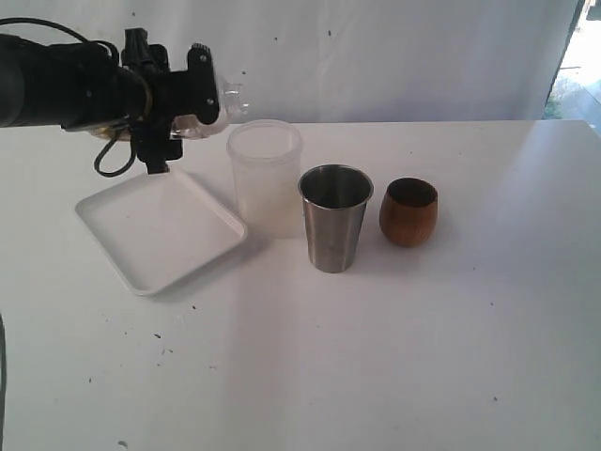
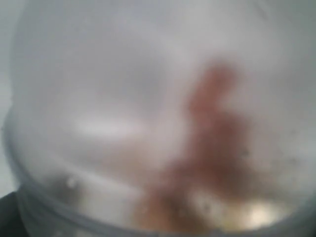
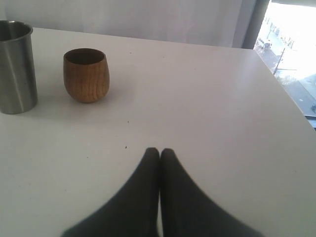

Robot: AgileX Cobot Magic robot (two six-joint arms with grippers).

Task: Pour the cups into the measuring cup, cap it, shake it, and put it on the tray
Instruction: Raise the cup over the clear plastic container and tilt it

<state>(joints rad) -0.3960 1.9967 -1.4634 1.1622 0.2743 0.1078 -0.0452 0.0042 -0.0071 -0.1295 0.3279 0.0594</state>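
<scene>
The right gripper [image 3: 159, 154] is pinched closed and empty, well away from the steel tumbler [image 1: 335, 218] and wooden cup [image 1: 408, 211]. Farther back, above the tray [image 1: 155, 225], the left gripper [image 1: 195, 89] clamps wide around the measuring cup [image 1: 233, 99]. The cup looks like light, smooth plastic, probably slippery and best gripped mid-body.
</scene>
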